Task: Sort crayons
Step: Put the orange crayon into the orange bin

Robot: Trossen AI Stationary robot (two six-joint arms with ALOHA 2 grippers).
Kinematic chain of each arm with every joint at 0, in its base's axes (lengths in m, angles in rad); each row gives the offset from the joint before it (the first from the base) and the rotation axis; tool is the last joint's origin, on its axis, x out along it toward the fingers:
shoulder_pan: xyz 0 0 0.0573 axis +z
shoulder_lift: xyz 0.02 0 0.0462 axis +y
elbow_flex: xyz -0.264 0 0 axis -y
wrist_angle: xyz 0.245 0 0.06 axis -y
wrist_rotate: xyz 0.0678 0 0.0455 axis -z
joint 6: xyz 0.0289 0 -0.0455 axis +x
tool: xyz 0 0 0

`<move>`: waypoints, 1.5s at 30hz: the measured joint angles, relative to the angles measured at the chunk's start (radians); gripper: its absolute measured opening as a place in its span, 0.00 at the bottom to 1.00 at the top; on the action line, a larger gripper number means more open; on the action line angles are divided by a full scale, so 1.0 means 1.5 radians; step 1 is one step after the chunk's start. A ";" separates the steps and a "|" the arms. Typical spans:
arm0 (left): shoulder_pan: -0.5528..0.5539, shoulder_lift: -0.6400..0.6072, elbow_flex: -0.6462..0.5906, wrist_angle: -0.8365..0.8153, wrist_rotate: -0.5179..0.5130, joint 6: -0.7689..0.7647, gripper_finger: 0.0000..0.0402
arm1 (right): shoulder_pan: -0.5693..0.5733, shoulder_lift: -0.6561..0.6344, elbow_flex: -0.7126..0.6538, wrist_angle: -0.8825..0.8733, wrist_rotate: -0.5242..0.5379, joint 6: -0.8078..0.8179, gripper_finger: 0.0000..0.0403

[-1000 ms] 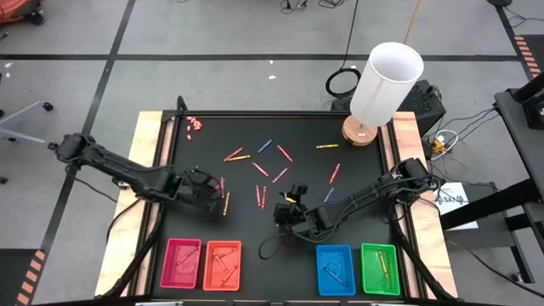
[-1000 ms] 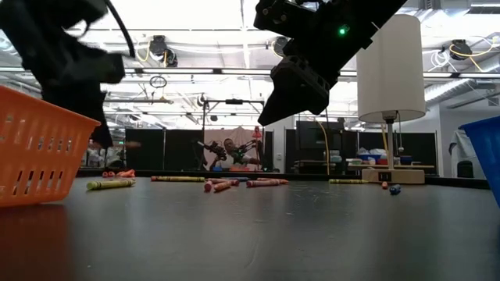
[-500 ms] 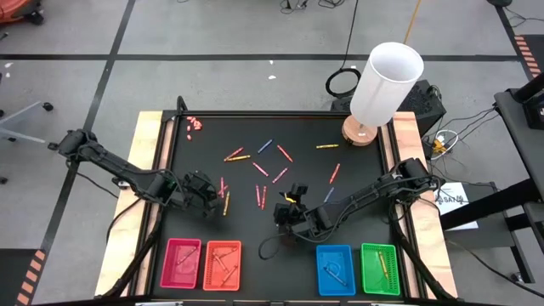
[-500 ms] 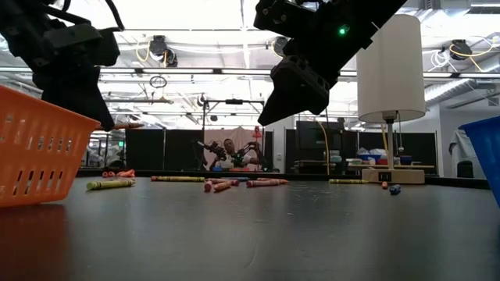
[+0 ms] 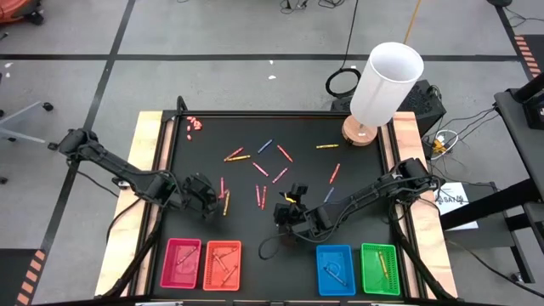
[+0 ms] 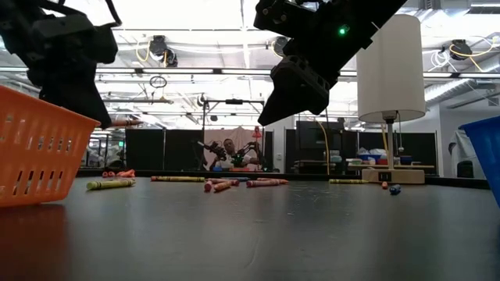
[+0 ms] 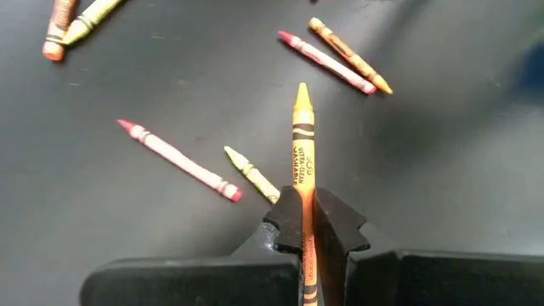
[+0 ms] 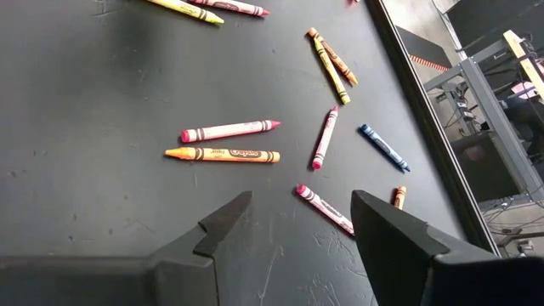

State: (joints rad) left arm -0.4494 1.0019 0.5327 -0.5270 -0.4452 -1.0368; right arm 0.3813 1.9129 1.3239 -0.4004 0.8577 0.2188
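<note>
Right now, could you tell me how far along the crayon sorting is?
Partly done. A few crayons already lie in the orange tray, blue tray and green tray. In hand: the left hand is shut on an orange crayon, lifted off the table. The right hand hangs open over the mat. Left: over a dozen loose crayons mid-table.

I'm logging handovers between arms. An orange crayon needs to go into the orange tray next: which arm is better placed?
Left. Its claw already grips an orange crayon near the orange tray; the right claw is open, holding nothing.
</note>
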 joint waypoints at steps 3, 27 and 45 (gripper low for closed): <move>-0.010 0.000 0.009 -0.002 0.016 0.003 0.01 | 0.000 0.000 0.000 0.000 0.000 0.000 0.45; -0.213 0.091 0.183 -0.001 0.024 0.017 0.01 | 0.000 0.000 0.000 0.001 0.000 0.000 0.45; -0.274 0.272 0.212 0.073 0.075 -0.159 0.03 | 0.000 0.000 0.000 0.017 -0.002 0.002 0.45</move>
State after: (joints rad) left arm -0.8604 1.4096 0.8509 -0.4169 -0.3321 -1.2753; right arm 0.3813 1.9129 1.3242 -0.3747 0.8545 0.2218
